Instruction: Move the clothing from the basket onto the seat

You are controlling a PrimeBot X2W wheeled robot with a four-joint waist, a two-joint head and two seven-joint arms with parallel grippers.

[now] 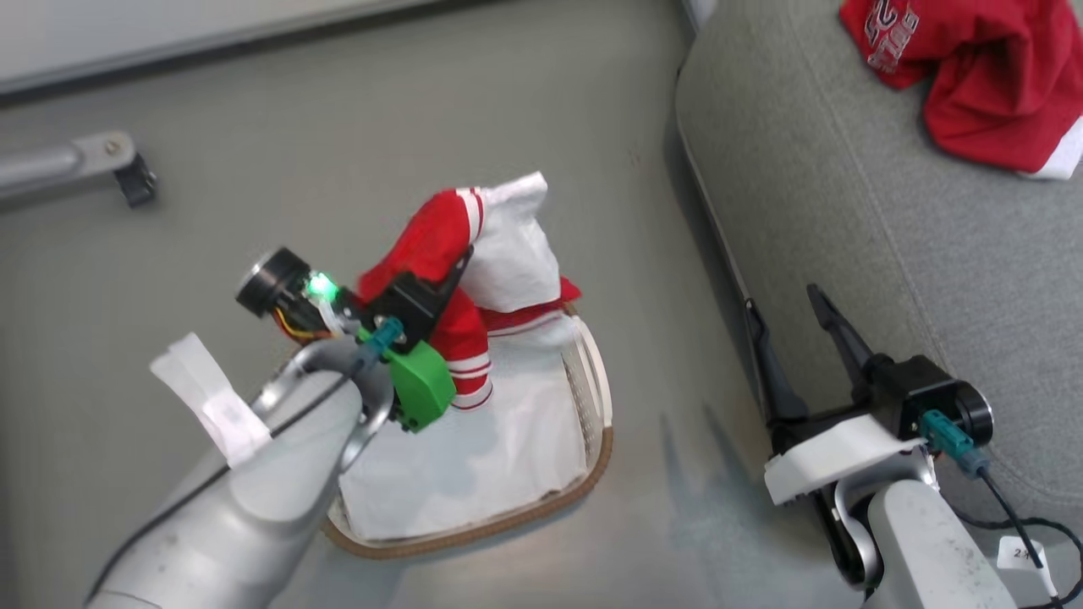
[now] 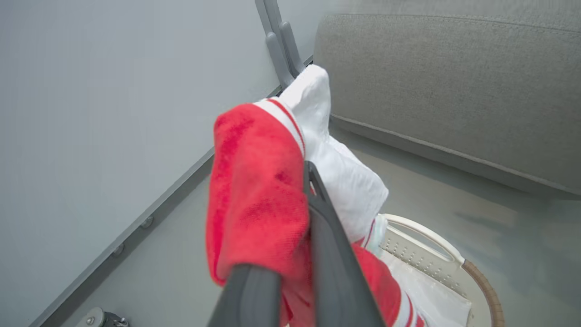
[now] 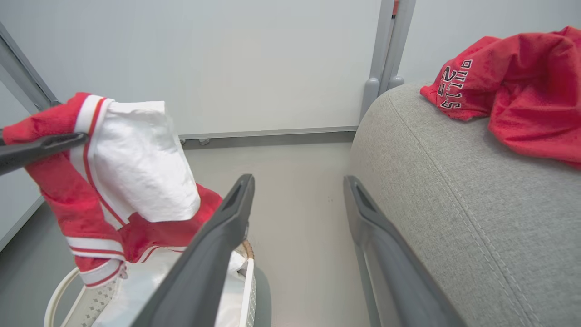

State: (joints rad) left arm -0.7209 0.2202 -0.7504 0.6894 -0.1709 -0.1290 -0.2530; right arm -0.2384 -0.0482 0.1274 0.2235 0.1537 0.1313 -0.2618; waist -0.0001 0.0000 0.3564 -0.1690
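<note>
Grey floor (image 1: 338, 169) runs up to a pale wall, with the white lattice basket (image 1: 592, 385) standing on it and the big grey seat (image 1: 888, 211) off to the robot's right, apart from the basket. Of the 2 red garments, the jersey (image 1: 990, 85) lies crumpled on top of the seat, its white lettering facing up.

The shorts (image 1: 440, 245) are in the left gripper (image 1: 457, 269), whose 2 dark fingers (image 2: 317, 204) are clamped tight on a fold of the red cloth near a striped edge. They hang lifted above the far end of the basket, a white panel bulging upward and the striped hem drooping toward the white liner (image 1: 474, 457); whether the hem touches the liner is unclear.

The right gripper (image 1: 783, 300) sits low over the floor between basket and seat, just beside the seat's rounded edge. Its jaws are spread wide with nothing between them.
</note>
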